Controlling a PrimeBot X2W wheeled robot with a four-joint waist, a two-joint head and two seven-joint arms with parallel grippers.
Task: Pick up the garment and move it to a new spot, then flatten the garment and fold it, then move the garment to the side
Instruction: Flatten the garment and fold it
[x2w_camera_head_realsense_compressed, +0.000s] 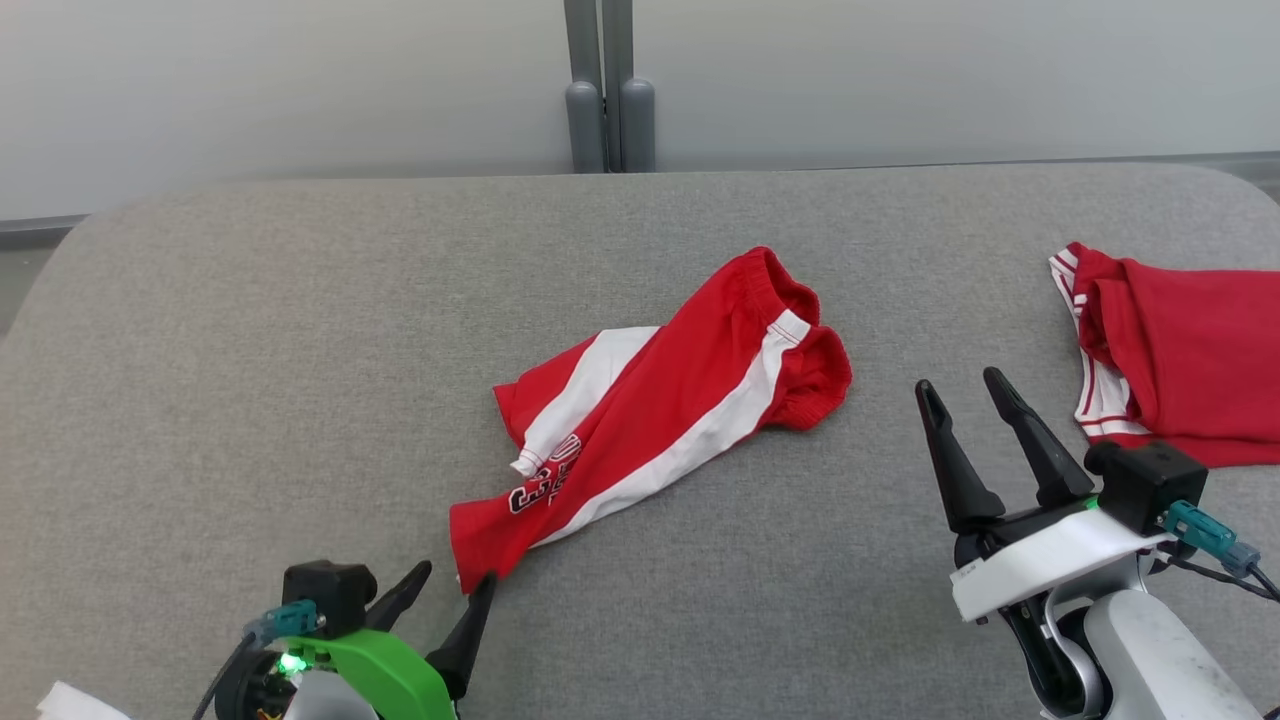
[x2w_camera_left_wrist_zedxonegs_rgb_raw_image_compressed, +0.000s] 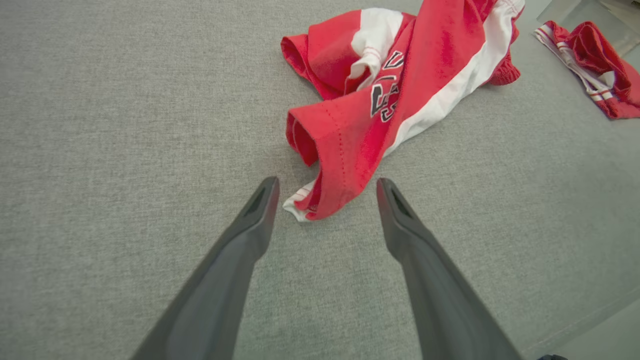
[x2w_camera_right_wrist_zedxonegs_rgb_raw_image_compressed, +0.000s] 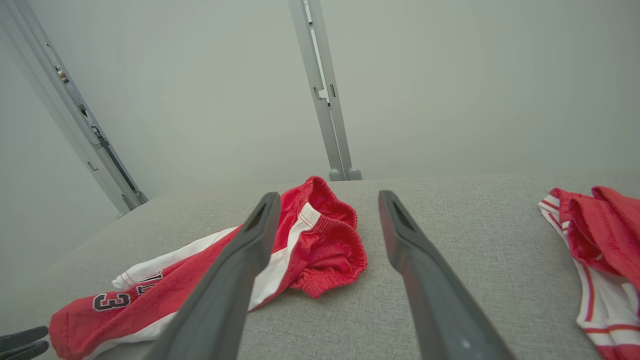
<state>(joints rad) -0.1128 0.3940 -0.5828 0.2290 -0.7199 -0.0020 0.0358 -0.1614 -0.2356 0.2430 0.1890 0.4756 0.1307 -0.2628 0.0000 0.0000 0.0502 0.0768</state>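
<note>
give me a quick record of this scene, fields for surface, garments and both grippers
surface: grey fabric-covered table
target garment: red and white shorts, crumpled, mid-table
other garment: second red and white garment, on the table's right side
left gripper: open, fingers either side of the shorts' near leg hem
right gripper: open, holding nothing, between the two garments
fold status: not yet flattened or folded

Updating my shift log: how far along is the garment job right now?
Done: nothing that shows; the red shorts lie crumpled on the grey table. In hand: the left gripper is open at the near leg hem, not yet gripping; the right gripper is open beside the waistband, empty. Left: pick up, move, flatten, fold, set aside.
</note>
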